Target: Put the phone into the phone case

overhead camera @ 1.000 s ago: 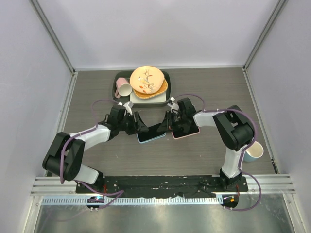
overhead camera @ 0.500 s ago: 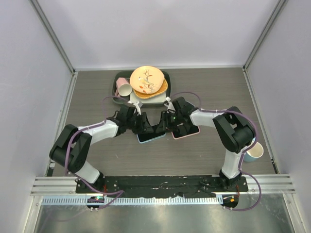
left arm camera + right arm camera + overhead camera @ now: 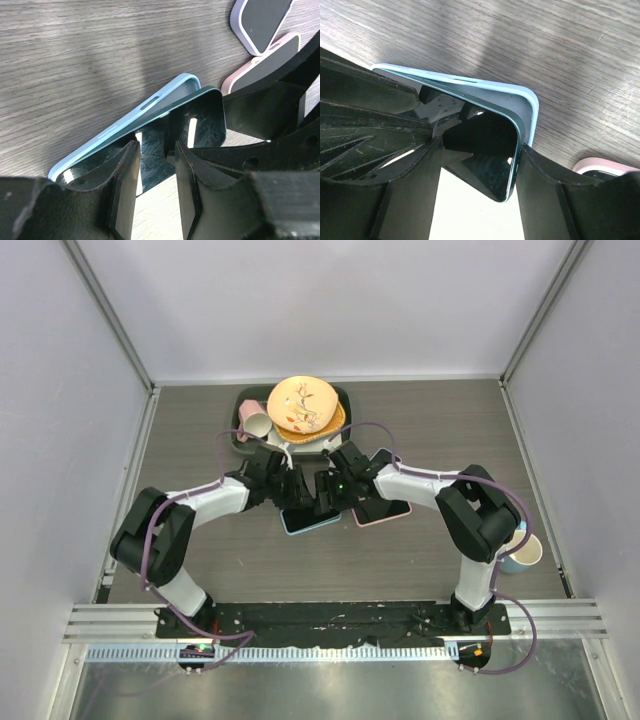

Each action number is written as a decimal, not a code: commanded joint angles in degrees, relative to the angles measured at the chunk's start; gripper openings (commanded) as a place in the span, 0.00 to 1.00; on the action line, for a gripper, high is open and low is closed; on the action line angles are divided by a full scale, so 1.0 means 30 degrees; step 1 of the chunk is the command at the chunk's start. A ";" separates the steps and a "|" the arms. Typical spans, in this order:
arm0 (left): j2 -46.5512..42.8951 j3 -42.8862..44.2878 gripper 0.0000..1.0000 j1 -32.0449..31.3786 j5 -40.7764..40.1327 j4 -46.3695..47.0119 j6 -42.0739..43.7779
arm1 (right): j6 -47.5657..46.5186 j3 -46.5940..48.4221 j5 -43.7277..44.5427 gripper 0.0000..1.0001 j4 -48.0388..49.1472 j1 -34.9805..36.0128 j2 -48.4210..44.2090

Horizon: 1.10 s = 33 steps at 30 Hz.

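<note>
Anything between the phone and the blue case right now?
Nothing visible. The phone already lies partly in the light blue case, one corner tilted up above the rim. The left gripper and right gripper hang over it; the pink-cased phone lies beside, outside the path.

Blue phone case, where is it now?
Top view: blue phone case lies mid-table, partly under the left gripper and right gripper, just left of the pink-cased phone.

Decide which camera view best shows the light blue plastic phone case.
Left wrist: the light blue plastic phone case shows a long rim, side slots and a corner. Right wrist shows one rounded corner and some rim. Top external shows only a blue sliver.
</note>
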 commanded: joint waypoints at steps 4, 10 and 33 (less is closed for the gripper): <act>0.1047 -0.0488 0.39 -0.0180 -0.1827 -0.2649 0.0893 | -0.2244 -0.0441 0.8389 0.60 -0.5222 0.0887 0.2661; 0.1369 -0.0547 0.38 -0.0239 -0.1944 -0.2708 0.0922 | -0.2274 0.0057 0.9854 0.60 -0.6131 0.1415 0.2192; 0.1633 -0.0459 0.36 -0.0533 -0.2443 -0.2884 0.1068 | -0.1163 -0.3455 -0.2643 0.61 0.0715 -0.1887 -0.5221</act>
